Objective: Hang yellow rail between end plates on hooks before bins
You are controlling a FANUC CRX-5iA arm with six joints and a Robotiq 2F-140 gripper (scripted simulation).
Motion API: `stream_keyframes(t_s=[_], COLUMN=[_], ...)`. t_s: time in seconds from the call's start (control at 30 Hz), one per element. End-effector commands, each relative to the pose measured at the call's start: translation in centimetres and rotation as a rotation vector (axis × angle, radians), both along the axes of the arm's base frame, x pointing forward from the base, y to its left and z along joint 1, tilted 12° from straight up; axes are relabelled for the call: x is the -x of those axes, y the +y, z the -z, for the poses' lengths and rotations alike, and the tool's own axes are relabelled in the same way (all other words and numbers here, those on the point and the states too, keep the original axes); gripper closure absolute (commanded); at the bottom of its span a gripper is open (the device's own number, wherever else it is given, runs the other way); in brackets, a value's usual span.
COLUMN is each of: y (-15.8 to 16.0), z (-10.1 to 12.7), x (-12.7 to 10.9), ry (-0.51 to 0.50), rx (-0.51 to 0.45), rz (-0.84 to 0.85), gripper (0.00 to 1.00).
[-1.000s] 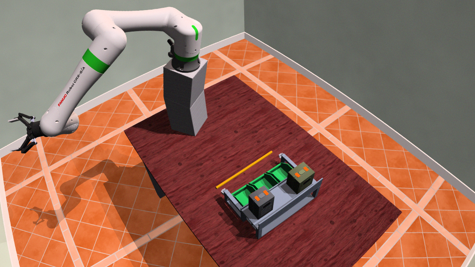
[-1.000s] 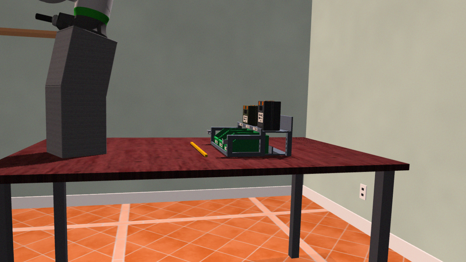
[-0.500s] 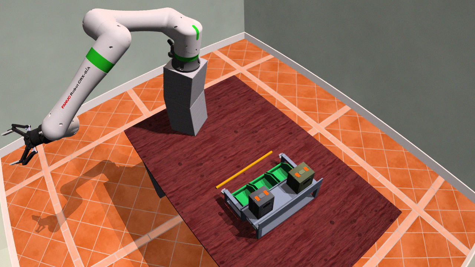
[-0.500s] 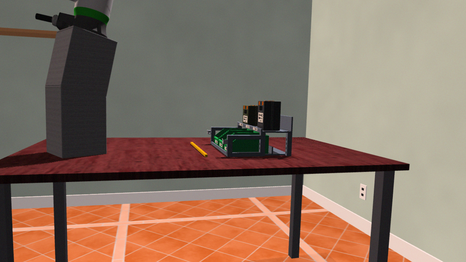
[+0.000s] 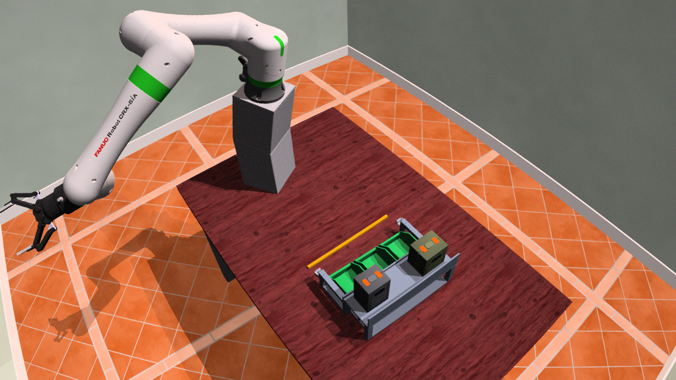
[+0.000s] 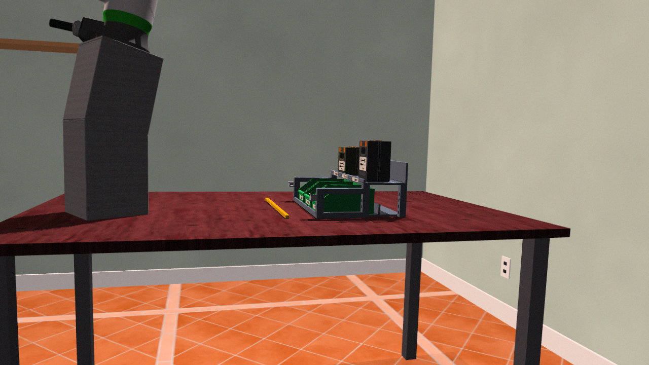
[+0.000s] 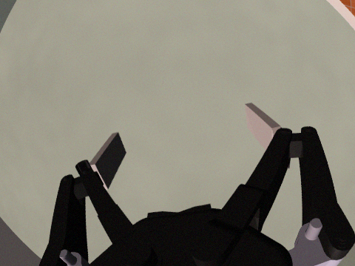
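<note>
The yellow rail [image 5: 347, 240] lies flat on the dark red table, just in front of the grey rack [image 5: 390, 276] and parallel to it. It also shows in the exterior view [image 6: 277, 208], left of the rack [image 6: 349, 195]. The rack's two hooks stick out at its front corners, one at the near left [image 5: 321, 273] and one at the far end [image 5: 401, 220]. My gripper [image 5: 21, 224] is open and empty, far off the table's left side, above the floor. In the wrist view the fingers stand wide apart, facing a pale wall.
Green bins [image 5: 378, 257] sit in the rack's front row. Two dark boxes with orange tabs [image 5: 372, 287] [image 5: 428, 253] stand on the rack's shelf. The grey pedestal [image 5: 263, 139] of my arm stands at the table's far end.
</note>
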State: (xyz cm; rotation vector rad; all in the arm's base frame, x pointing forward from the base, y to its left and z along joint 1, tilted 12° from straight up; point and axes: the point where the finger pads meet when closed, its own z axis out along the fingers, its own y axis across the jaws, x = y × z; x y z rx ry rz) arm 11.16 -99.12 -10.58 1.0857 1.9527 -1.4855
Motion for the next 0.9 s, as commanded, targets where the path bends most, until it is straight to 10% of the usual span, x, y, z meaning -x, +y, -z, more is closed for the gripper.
stream_keyframes(t_s=[0.0,0.07,0.23,0.63,0.8,0.87], y=[0.0,0.0,0.7,0.7,2.7,2.7], z=[0.0,0.0,-2.4,-2.4,-4.7,-4.7], x=[0.0,0.0,-9.9,-9.9,-19.5,-19.5], ry=[0.000,0.000,0.061,0.061,0.130,0.130], rx=[0.000,0.000,-0.022,-0.022,-0.037,-0.037], rz=[0.000,0.000,-0.189,-0.189,-0.376,-0.376], gripper=[0.00,0.00,0.00,0.00,0.00,0.00])
